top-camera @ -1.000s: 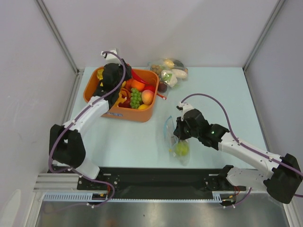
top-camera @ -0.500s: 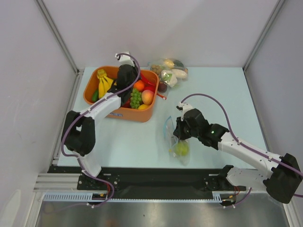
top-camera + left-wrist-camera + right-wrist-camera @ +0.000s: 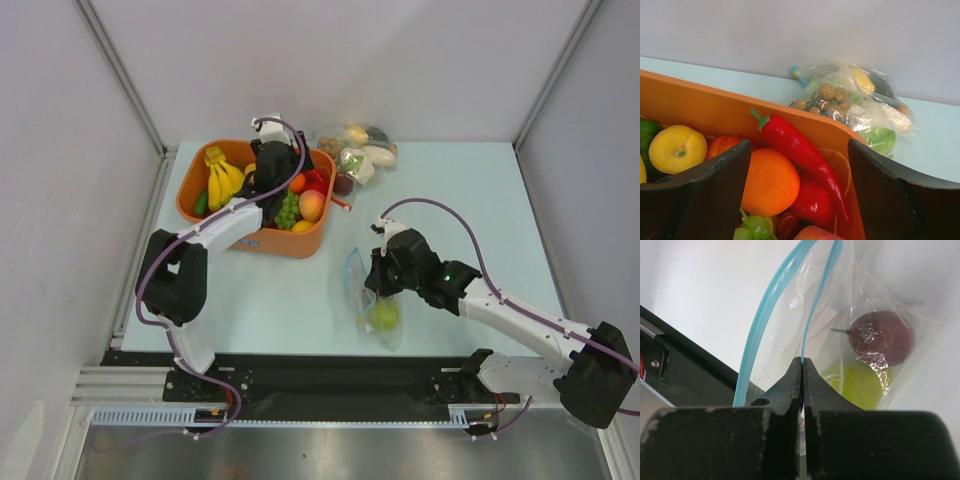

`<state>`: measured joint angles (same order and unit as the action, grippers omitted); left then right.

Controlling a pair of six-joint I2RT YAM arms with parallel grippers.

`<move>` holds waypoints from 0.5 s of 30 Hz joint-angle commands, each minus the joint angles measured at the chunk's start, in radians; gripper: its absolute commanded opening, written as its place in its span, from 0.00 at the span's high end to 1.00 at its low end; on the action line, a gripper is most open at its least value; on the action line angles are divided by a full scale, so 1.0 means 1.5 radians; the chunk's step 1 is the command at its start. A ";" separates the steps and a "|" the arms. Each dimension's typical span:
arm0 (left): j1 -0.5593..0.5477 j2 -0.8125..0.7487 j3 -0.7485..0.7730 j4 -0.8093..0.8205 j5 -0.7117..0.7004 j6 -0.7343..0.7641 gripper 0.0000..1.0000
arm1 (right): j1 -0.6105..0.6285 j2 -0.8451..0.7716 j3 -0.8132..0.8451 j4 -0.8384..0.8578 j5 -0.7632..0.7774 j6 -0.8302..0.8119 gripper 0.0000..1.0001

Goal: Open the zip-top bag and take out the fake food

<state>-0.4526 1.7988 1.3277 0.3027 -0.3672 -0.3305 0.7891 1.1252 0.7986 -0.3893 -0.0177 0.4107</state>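
Currently, bag (image 3: pixel 372 300) laid near the desk's (image 3: pixel 480 200) front edge, zip strip (image 3: pixel 760 325) pinched by the right hand (image 3: pixel 802 362), green fruit (image 3: pixel 857 385) and purple fruit (image 3: pixel 882 337) inside, left hand (image 3: pixel 800 150) spread over the far-left tub (image 3: pixel 290 243).

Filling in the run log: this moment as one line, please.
left gripper: open above red chili in orange tub | right gripper: shut on zip-top bag edge | bag: open, purple fruit and green pear inside

White arm links (image 3: pixel 520 318), black joints (image 3: pixel 168 290), looping purple cables (image 3: pixel 430 200)
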 commanded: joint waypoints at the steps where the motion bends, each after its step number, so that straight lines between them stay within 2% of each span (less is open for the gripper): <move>1: -0.006 -0.037 -0.018 0.035 -0.005 0.009 0.18 | -0.003 0.005 -0.006 0.018 -0.013 -0.005 1.00; 8: -0.005 -0.147 -0.117 0.064 -0.005 0.010 0.17 | -0.004 -0.003 -0.007 0.016 -0.007 -0.005 1.00; 15: -0.036 -0.279 -0.215 0.044 0.110 0.040 0.23 | -0.009 -0.021 -0.005 0.004 0.008 -0.008 1.00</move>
<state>-0.4667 1.4567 1.0489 0.3424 -0.2993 -0.3122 0.7830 1.1236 0.7891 -0.3859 -0.0261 0.4107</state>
